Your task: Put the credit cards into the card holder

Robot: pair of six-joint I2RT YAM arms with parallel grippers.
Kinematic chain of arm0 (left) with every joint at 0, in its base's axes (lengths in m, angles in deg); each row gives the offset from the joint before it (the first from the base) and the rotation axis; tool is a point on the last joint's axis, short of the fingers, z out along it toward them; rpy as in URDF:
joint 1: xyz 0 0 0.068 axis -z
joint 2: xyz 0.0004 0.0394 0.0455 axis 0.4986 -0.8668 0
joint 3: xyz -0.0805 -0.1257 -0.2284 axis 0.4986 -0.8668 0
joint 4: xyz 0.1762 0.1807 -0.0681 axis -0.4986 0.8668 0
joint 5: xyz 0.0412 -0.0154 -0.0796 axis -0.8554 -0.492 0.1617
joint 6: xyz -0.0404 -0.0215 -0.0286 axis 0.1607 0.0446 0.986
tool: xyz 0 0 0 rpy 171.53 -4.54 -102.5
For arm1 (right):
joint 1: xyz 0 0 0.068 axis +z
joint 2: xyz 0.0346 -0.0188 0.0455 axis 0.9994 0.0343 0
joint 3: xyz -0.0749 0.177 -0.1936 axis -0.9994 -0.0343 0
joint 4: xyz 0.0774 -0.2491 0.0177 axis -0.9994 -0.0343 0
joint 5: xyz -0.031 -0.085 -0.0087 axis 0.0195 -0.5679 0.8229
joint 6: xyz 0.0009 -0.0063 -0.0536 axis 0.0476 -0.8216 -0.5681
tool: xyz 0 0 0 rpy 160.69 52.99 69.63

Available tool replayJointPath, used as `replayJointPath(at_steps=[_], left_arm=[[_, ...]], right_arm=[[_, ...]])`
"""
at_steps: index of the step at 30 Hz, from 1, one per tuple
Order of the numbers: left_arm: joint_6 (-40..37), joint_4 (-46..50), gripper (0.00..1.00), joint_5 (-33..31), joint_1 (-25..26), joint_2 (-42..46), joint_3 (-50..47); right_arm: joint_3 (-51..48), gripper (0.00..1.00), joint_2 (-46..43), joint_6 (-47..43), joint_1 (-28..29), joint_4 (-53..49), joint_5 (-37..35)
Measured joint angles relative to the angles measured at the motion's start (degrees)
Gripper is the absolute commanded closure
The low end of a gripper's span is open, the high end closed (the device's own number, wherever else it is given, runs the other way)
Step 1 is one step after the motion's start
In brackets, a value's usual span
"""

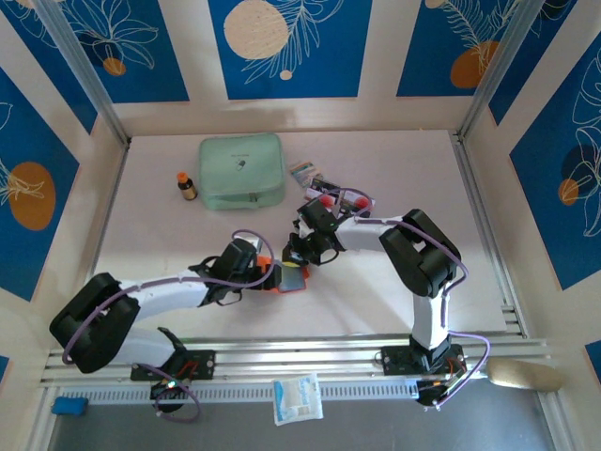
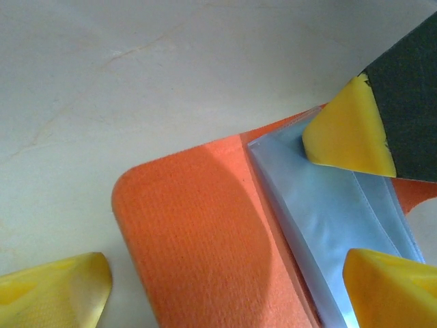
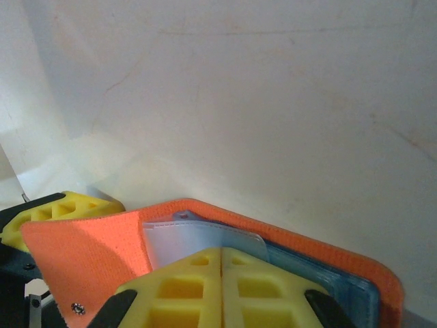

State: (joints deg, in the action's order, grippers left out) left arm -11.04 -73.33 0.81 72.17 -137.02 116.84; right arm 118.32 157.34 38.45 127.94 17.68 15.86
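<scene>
The orange-red card holder [image 1: 280, 278] lies open on the table between the two grippers, its greyish clear sleeves [image 2: 334, 219] fanned out on the right half. My left gripper [image 2: 225, 294] is open, its yellow fingers [image 2: 54, 287] straddling the holder's orange flap [image 2: 198, 232]. My right gripper [image 3: 222, 254] is shut, its joined yellow tips resting against the top sleeve [image 3: 198, 239]; whether a sleeve is pinched I cannot tell. That same right tip [image 2: 348, 133] shows in the left wrist view. The credit cards [image 1: 343, 199], with red circles, lie behind the right arm, partly hidden by it.
A mint-green zip pouch [image 1: 241, 171] sits at the back, a small brown bottle [image 1: 187, 185] to its left and a striped packet [image 1: 302, 172] to its right. A white packet [image 1: 298, 398] lies beyond the near rail. Patterned walls enclose the table.
</scene>
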Motion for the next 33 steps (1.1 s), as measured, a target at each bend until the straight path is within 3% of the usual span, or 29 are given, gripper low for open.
replayJointPath(at_steps=[10,21,28,33], left_arm=[[-0.81,0.63,0.08,-0.66,0.48,-1.16,0.94],[-2.29,2.86,0.34,-3.82,0.68,-4.07,2.64],[-2.43,2.73,0.51,-5.2,0.61,-4.13,2.29],[-2.47,1.86,0.53,-6.03,0.61,-4.44,1.77]], right_arm=[[0.0,0.92,0.04,0.83,0.28,0.42,0.0],[0.0,0.91,0.33,0.87,0.24,0.81,0.24],[-0.33,0.78,-1.9,0.87,-0.48,-0.04,-0.68],[-1.2,0.72,-5.73,0.85,-1.05,-0.13,-1.97]])
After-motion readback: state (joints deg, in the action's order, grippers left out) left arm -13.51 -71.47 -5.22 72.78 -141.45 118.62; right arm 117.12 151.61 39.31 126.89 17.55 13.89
